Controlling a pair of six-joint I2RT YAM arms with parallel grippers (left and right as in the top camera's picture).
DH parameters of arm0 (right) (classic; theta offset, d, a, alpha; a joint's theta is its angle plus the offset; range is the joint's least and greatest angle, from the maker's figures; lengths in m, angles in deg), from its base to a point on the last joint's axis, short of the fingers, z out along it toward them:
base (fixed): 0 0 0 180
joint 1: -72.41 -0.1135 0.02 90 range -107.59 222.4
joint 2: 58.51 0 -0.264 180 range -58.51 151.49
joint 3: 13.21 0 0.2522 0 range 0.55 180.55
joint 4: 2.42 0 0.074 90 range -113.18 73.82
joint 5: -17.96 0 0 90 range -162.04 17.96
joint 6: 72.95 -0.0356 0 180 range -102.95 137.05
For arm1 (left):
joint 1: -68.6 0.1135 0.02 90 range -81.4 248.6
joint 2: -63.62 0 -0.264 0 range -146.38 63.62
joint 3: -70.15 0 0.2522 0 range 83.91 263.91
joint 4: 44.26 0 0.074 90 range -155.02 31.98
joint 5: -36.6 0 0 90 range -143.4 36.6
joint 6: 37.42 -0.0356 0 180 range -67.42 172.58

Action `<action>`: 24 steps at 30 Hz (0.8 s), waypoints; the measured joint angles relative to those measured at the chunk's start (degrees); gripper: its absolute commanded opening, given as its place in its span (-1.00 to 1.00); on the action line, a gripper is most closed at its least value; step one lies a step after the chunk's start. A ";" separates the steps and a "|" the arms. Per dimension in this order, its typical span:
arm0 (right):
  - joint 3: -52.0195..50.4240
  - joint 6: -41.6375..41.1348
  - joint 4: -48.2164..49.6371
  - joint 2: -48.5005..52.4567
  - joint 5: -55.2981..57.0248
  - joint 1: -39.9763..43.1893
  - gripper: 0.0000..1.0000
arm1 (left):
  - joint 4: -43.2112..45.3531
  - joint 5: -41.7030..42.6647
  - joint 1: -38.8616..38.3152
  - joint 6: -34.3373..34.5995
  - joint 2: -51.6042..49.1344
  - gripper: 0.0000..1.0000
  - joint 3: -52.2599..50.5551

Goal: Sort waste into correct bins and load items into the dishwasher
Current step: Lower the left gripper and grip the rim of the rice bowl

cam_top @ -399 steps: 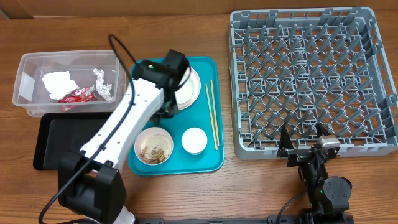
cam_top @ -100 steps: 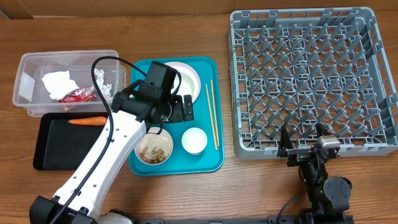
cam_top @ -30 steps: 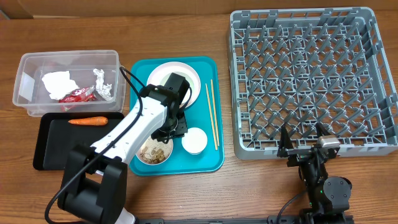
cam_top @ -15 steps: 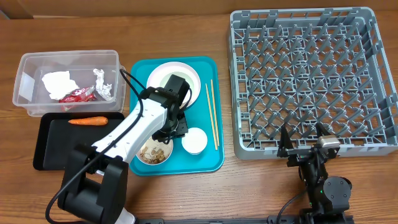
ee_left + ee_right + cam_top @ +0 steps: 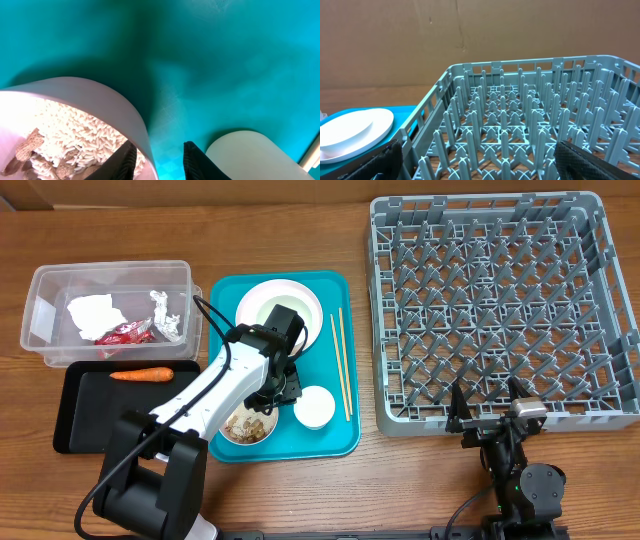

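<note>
My left gripper (image 5: 277, 387) (image 5: 159, 150) is open and hangs over the teal tray (image 5: 332, 442). Its fingers straddle the far rim of the white bowl (image 5: 247, 423) (image 5: 100, 92): one inside over the rice (image 5: 75, 142) and beige scraps, one outside, with tray showing between rim and outer finger. The small white cup (image 5: 313, 406) (image 5: 250, 155) stands just right of it. A white plate (image 5: 283, 302) (image 5: 352, 127) and chopsticks (image 5: 340, 360) also lie on the tray. My right gripper (image 5: 487, 405) (image 5: 479, 150) is open and empty at the near edge of the grey dish rack (image 5: 490, 310) (image 5: 520, 125).
The clear tub (image 5: 40, 280) at the back left holds a white tissue (image 5: 90, 312), a red wrapper (image 5: 125, 332) and silver foil (image 5: 165, 315). In front of it the black tray (image 5: 100, 415) holds an orange carrot piece (image 5: 140, 375).
The carrot, absent from the black tray in the oldest frame, lies there now. Over the last second my left gripper has stayed still, over the bowl's rim. The right arm is still.
</note>
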 measured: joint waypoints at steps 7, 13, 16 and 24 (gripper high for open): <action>0.00 0.02 0.00 0.00 0.02 0.00 1.00 | 1.20 0.02 0.00 0.76 0.00 -0.34 -0.59; 0.00 -0.02 0.02 0.00 0.00 0.00 1.00 | 1.49 0.00 0.00 1.27 0.00 -0.39 -0.98; 0.00 0.00 0.02 0.00 0.00 0.00 1.00 | 1.62 0.00 0.00 1.27 0.00 -0.49 -1.01; 0.00 0.00 0.02 0.00 0.00 0.00 1.00 | 1.64 -0.42 0.00 1.31 0.00 -0.69 -1.01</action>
